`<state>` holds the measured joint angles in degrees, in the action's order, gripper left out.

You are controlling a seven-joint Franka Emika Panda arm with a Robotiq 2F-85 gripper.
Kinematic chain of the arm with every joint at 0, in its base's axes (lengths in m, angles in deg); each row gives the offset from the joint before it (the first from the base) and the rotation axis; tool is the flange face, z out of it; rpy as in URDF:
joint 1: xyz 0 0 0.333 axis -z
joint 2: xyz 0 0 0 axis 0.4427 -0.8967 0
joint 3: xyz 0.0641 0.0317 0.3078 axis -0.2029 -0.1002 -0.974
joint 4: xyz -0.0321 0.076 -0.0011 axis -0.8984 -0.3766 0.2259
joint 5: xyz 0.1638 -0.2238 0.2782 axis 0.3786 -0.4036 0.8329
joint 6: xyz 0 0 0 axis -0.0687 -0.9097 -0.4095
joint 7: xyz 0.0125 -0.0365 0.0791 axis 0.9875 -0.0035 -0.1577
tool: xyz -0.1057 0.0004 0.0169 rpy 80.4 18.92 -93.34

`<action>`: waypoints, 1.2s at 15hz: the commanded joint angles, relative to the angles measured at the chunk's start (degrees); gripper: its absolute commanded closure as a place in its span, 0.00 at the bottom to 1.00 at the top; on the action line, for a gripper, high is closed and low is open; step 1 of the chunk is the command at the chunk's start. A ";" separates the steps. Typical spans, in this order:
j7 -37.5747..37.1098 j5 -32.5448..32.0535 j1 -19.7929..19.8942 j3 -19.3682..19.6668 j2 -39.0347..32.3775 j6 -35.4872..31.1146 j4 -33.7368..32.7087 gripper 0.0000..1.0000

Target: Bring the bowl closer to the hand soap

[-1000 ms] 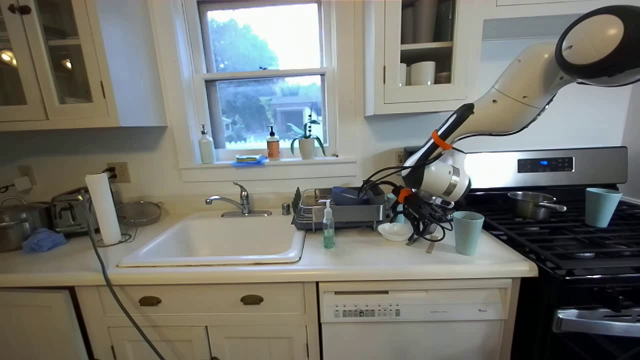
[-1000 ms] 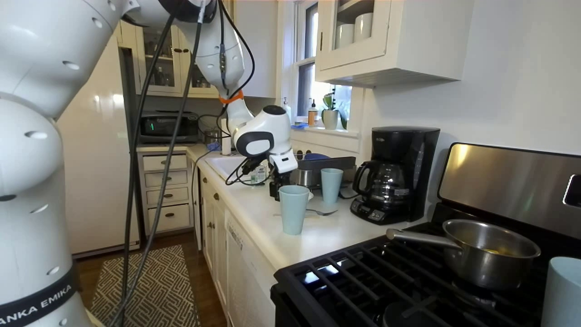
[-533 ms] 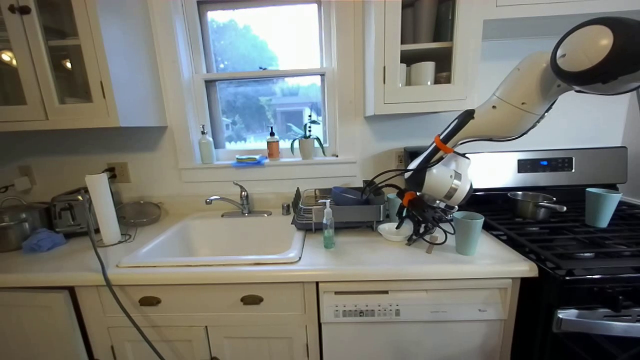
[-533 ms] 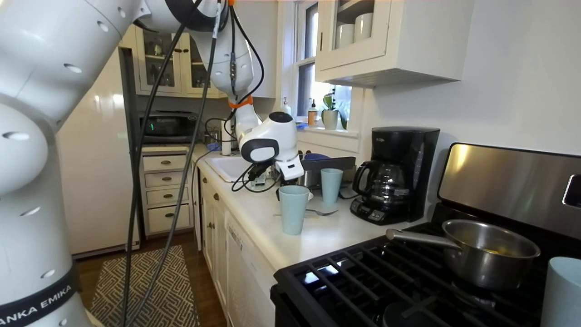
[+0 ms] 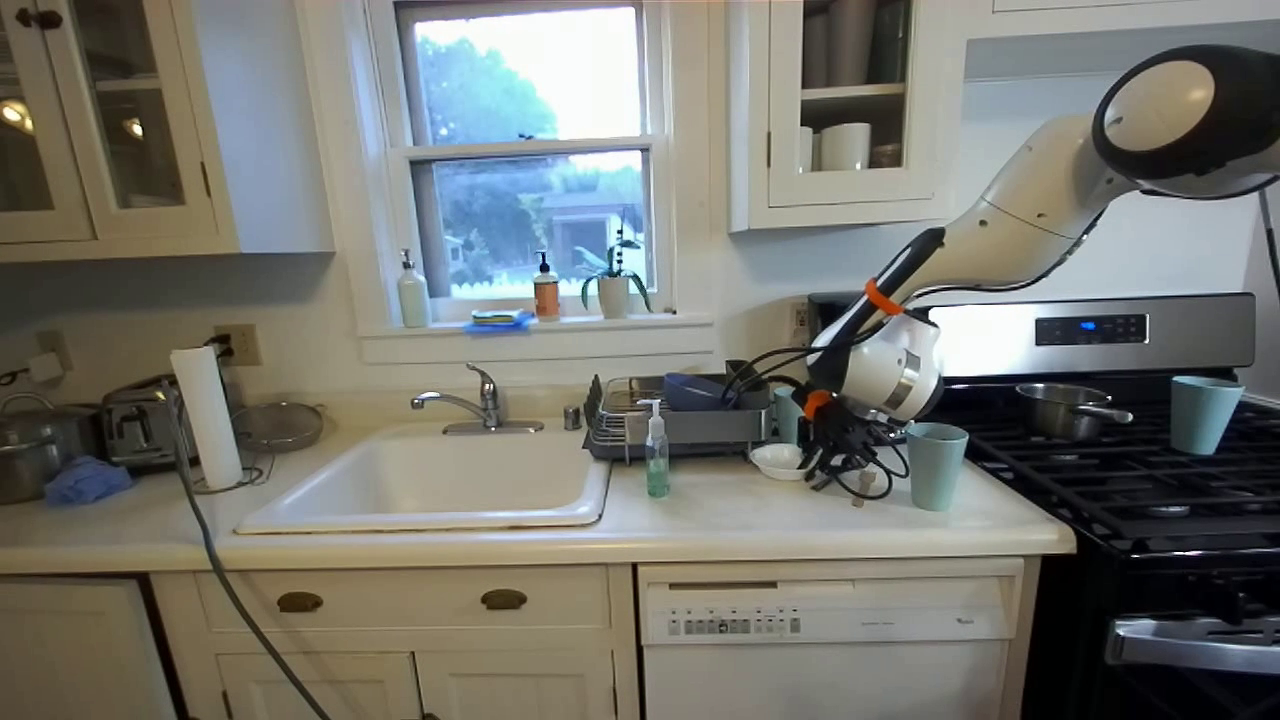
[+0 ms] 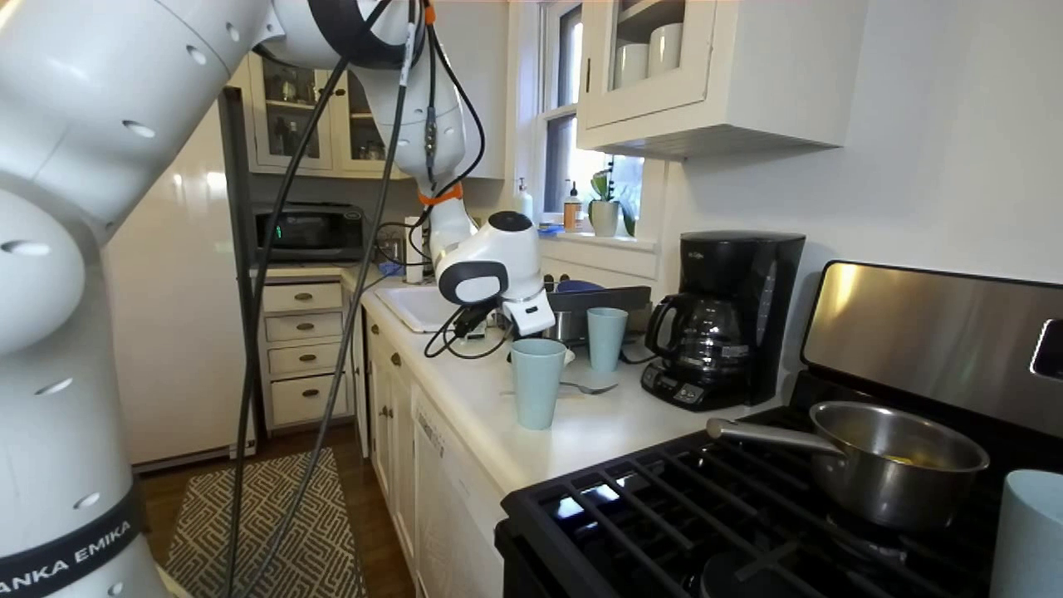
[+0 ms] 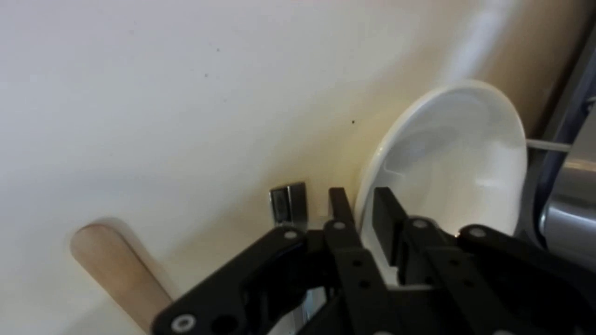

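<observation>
The shallow white bowl (image 5: 774, 462) sits on the counter just left of the arm's tangle of black cables. In the wrist view the bowl (image 7: 461, 153) looks tilted. Its near rim runs between the two fingers of my gripper (image 7: 359, 190), one finger inside the bowl and one outside. These jaws stand a little apart, with a gap showing beside the rim at the tips. The hand soap (image 5: 656, 465), a clear pump bottle with green liquid, stands left of the bowl. A teal cup (image 6: 536, 390) hides the gripper and most of the bowl in an exterior view.
Behind the bowl is the dish rack (image 5: 690, 430). One teal cup (image 5: 936, 468) stands right of the gripper, another (image 6: 606, 340) by the rack. A wooden handle (image 7: 121, 274) and a metal handle (image 7: 289, 204) lie near the fingers. The sink (image 5: 420, 522) is left of the soap.
My arm has come lower. The bowl has shifted slightly left, toward the hand soap, in an exterior view. The cups and the soap have stayed put.
</observation>
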<state>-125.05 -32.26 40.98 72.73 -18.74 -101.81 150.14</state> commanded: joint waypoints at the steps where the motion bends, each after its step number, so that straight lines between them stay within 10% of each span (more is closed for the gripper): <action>1: 1.55 0.69 2.08 -2.23 -0.05 -0.24 -0.35 1.00; 18: 20.82 0.65 12.98 -9.53 5.11 13.64 3.72 0.98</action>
<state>-108.54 -32.34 50.88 65.96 -16.40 -91.97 151.18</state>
